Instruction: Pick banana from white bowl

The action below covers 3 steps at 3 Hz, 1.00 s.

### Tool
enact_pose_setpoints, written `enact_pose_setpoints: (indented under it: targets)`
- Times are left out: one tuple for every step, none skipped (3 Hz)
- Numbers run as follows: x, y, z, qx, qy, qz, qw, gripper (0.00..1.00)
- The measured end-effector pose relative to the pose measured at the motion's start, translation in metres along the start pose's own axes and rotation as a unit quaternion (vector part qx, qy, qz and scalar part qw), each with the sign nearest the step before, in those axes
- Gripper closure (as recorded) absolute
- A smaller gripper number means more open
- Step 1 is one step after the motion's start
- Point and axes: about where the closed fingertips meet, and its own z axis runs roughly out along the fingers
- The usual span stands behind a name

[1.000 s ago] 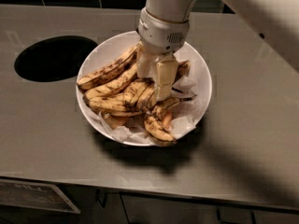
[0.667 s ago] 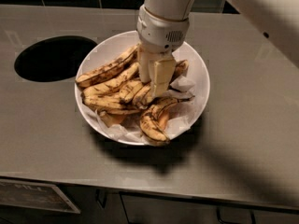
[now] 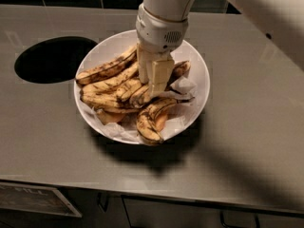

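The white bowl (image 3: 200, 66) sits on the grey counter, lined with crumpled white paper (image 3: 183, 85). It holds several brown-spotted bananas; one long banana (image 3: 105, 70) lies along the left, another curved one (image 3: 146, 123) lies at the front rim. My gripper (image 3: 154, 91) comes straight down from the white arm above into the middle of the pile, its tip against the bananas at the centre. The arm's wrist hides the bananas right behind it.
A dark oval hole (image 3: 52, 58) is cut in the counter just left of the bowl. The counter's front edge (image 3: 142, 191) runs below, with cabinet fronts and a label plate (image 3: 33, 199) under it. Dark tiles line the back wall.
My gripper has shifted slightly left and stayed about as deep in the banana pile. The bowl and the bananas have slid slightly left and back.
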Motion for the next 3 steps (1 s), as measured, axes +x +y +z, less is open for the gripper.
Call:
enact_pose_setpoints:
  targets:
    - [-0.01, -0.006, -0.015, 0.027, 0.008, -0.007, 0.9996, 1.0]
    - [-0.028, -0.009, -0.038, 0.058, 0.026, -0.026, 0.9976, 1.0]
    - [-0.029, -0.011, -0.039, 0.062, 0.025, -0.026, 0.9974, 0.83]
